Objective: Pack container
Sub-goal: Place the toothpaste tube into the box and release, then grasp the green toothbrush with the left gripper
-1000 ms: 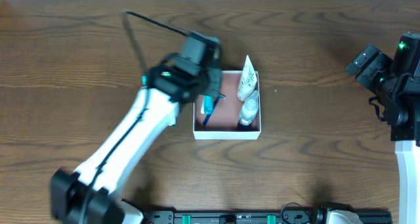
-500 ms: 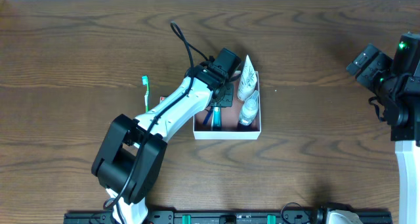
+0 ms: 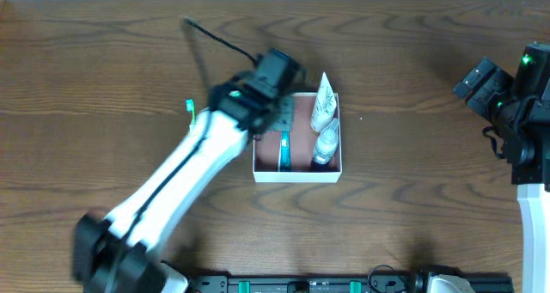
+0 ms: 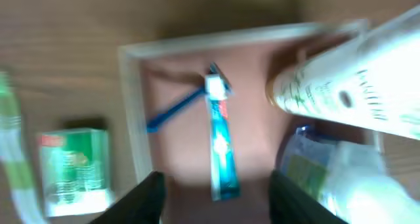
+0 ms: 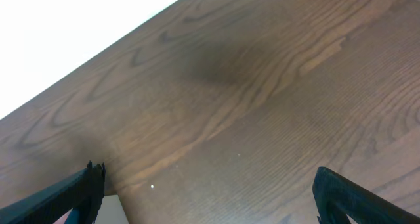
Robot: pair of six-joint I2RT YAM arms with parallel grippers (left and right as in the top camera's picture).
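The container (image 3: 296,176), a shallow white-walled box with a pink-brown floor, sits mid-table; it also shows in the left wrist view (image 4: 131,119). In it lie a teal tube (image 3: 284,151) (image 4: 220,145), a blue stick-like item (image 4: 172,110), a white tube (image 3: 323,104) (image 4: 354,92) and a clear bottle (image 3: 326,143) (image 4: 328,178). My left gripper (image 3: 277,112) (image 4: 223,204) hovers over the container's upper-left part, open and empty. My right gripper (image 3: 488,82) (image 5: 216,204) is open and empty at the far right.
A small green packet (image 4: 72,168) and a green toothbrush (image 3: 191,110) (image 4: 13,152) lie on the wooden table just left of the container; my left arm hides the packet in the overhead view.
The teal tube now lies flat on the container floor. My left arm has swung back up and to the left, and its image is blurred. The right arm has not moved.
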